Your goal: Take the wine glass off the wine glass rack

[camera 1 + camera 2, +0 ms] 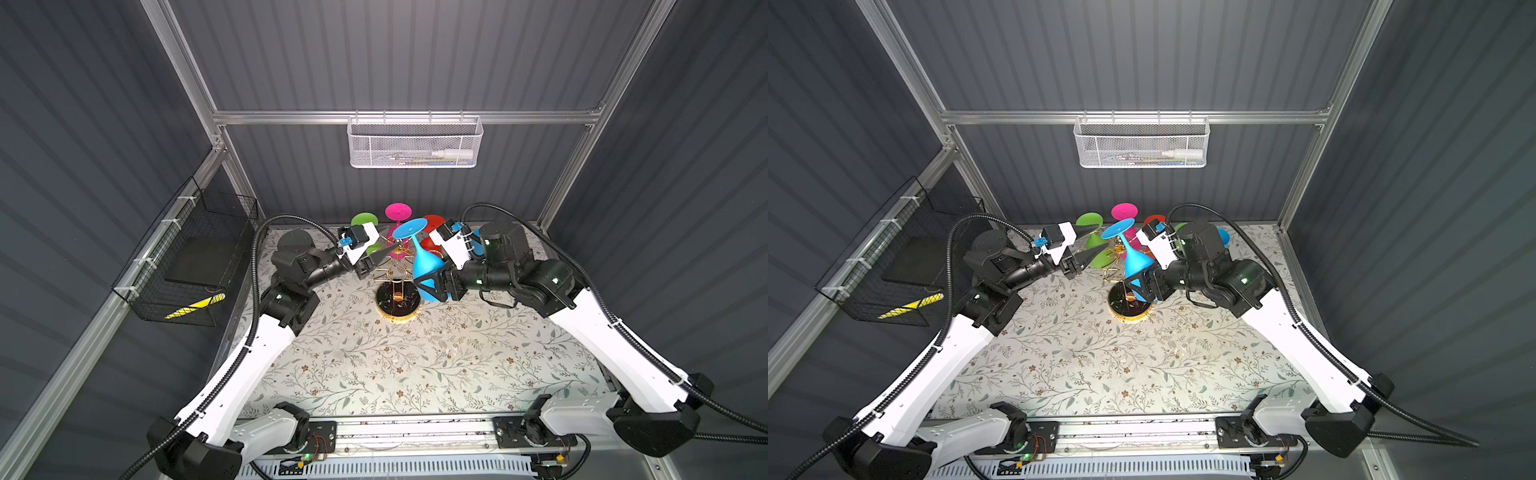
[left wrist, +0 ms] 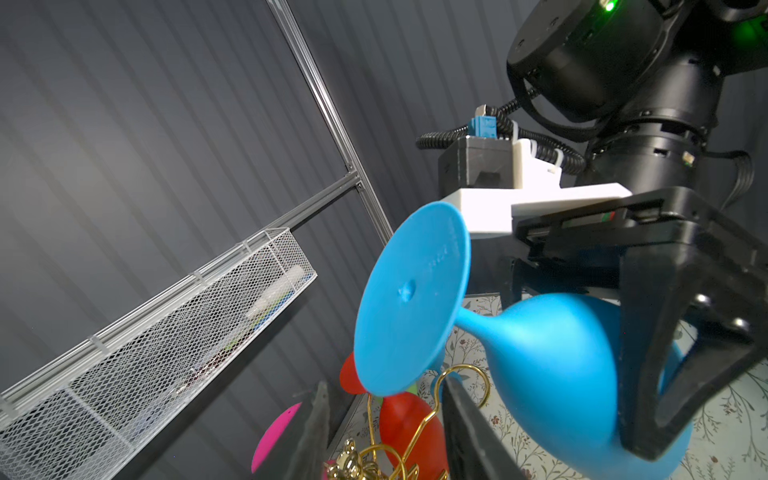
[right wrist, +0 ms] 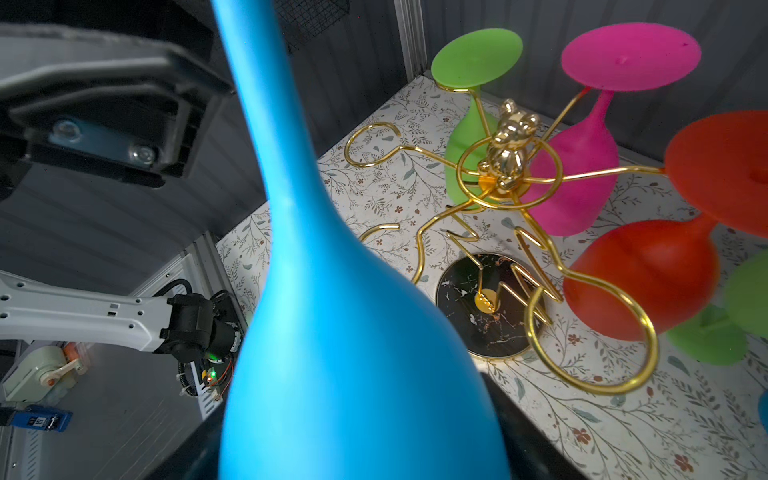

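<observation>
The blue wine glass (image 1: 424, 257) (image 1: 1136, 259) is upside down and tilted, foot up. My right gripper (image 1: 432, 286) (image 1: 1140, 286) (image 3: 361, 436) is shut on its bowl (image 2: 540, 353). In the right wrist view its stem (image 3: 266, 104) runs free of the wire loops. The wine glass rack (image 1: 397, 305) (image 1: 1129, 309) (image 3: 507, 153) is gold wire on a round black base, and green (image 3: 473, 58), pink (image 3: 627, 54) and red (image 3: 648, 274) glasses hang on it. My left gripper (image 1: 388, 241) (image 1: 1098, 237) (image 2: 386, 419) is open, its fingers short of the rack's top wires (image 2: 374, 461).
A white mesh basket (image 1: 413, 143) hangs on the back rail. A black wire basket (image 1: 187, 257) is fixed to the left wall. The floral table cover (image 1: 415, 365) stretches in front of the rack. Another green glass (image 3: 706, 336) shows beyond the red one.
</observation>
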Motion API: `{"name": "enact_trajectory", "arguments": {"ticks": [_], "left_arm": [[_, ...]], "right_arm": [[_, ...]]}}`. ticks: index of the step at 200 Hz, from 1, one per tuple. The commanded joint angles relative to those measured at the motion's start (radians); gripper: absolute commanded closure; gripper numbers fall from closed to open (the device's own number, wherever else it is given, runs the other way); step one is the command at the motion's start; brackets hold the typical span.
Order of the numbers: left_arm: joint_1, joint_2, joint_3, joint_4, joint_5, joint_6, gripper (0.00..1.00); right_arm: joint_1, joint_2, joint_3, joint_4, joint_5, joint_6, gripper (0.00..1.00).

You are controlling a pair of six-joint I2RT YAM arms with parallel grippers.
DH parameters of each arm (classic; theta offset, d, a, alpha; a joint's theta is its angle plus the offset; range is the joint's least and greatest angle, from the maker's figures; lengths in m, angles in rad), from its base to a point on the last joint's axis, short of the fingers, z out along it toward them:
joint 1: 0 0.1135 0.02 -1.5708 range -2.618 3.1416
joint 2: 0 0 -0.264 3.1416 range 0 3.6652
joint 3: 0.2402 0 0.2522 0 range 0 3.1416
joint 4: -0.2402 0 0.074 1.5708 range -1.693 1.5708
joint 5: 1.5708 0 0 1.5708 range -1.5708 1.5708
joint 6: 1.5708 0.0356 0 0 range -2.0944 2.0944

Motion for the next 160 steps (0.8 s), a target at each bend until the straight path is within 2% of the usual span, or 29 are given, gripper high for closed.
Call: {"name": "enact_trajectory", "arguments": {"ticks": [1,41,111,138,160], "left_arm": [[-0.011,0.009,-0.004,0.038,-0.026,0.022,0.55],[-0.024,0.024,0.005,0.043,-0.020,0.024,0.56],[-0.042,0.019,0.020,0.038,-0.035,0.039,0.64],[-0.042,0.016,0.026,0.025,-0.035,0.039,0.81],[-0.042,0.014,0.027,0.007,-0.047,0.034,1.00]], "right_arm": [[0.010,0.005,0.015,0.016,-0.045,0.023,0.42],[0.018,0.011,0.004,0.019,-0.058,0.033,0.43],[0.023,0.032,0.005,0.007,-0.067,0.051,0.43],[0.022,0.039,0.006,0.008,-0.065,0.054,0.41],[0.023,0.034,0.006,0.017,-0.056,0.063,0.34]]}}
